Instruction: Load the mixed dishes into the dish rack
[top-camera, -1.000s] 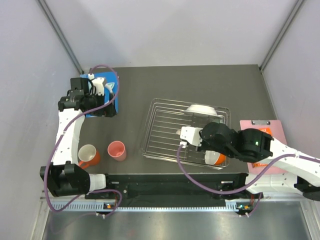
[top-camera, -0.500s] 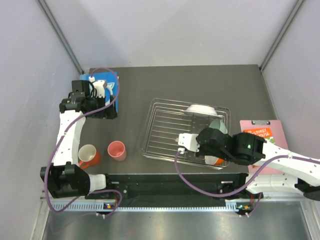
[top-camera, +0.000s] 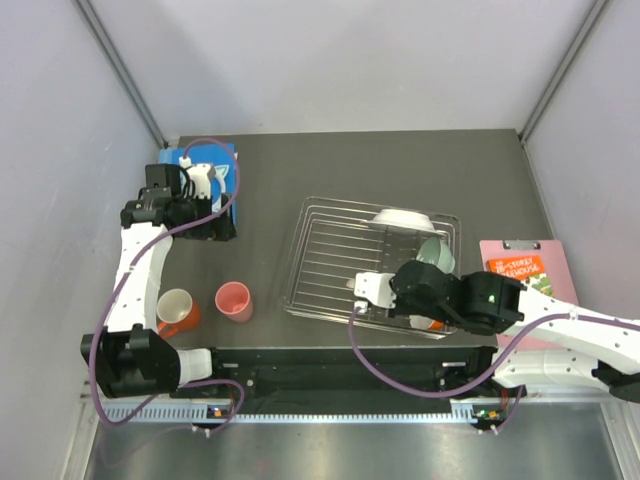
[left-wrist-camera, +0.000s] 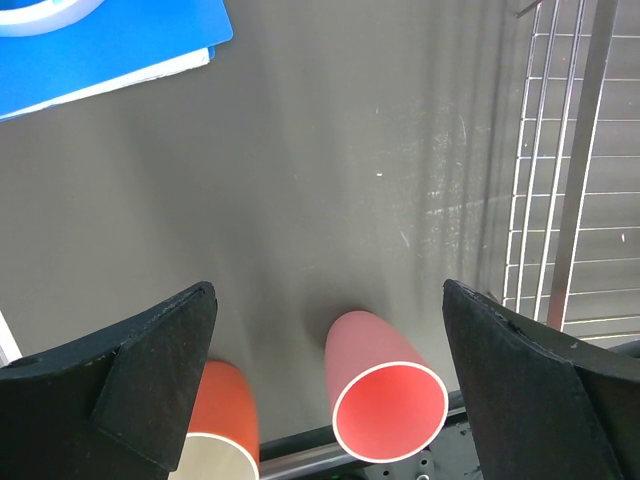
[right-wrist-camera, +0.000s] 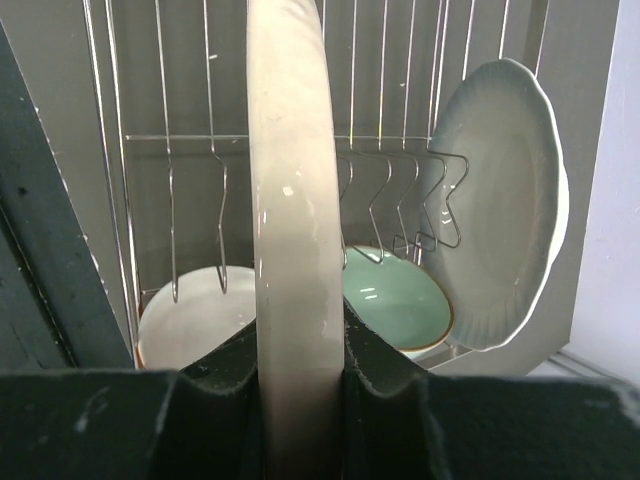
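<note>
In the right wrist view my right gripper (right-wrist-camera: 295, 345) is shut on the cream rim of the pink-and-cream plate (right-wrist-camera: 290, 180), which it holds on edge over the dish rack (right-wrist-camera: 190, 140). Behind it in the rack sit the orange bowl with white inside (right-wrist-camera: 195, 325), the mint-green bowl (right-wrist-camera: 395, 305) and the upright white plate (right-wrist-camera: 510, 200). From above, the right wrist (top-camera: 420, 288) hangs over the rack's (top-camera: 320, 250) near side. My left gripper (left-wrist-camera: 325, 320) is open, high above the pink cup (left-wrist-camera: 385, 390) and the orange mug (left-wrist-camera: 220, 430).
A flat blue board (top-camera: 205, 190) with a ring on it lies at the far left under the left arm. A pink clipboard (top-camera: 520, 265) lies right of the rack. Grey walls close in the table on three sides.
My right arm has come down a little over the rack's front with the plate, uncovering more of the mint-green bowl from above. The left arm has barely shifted.
</note>
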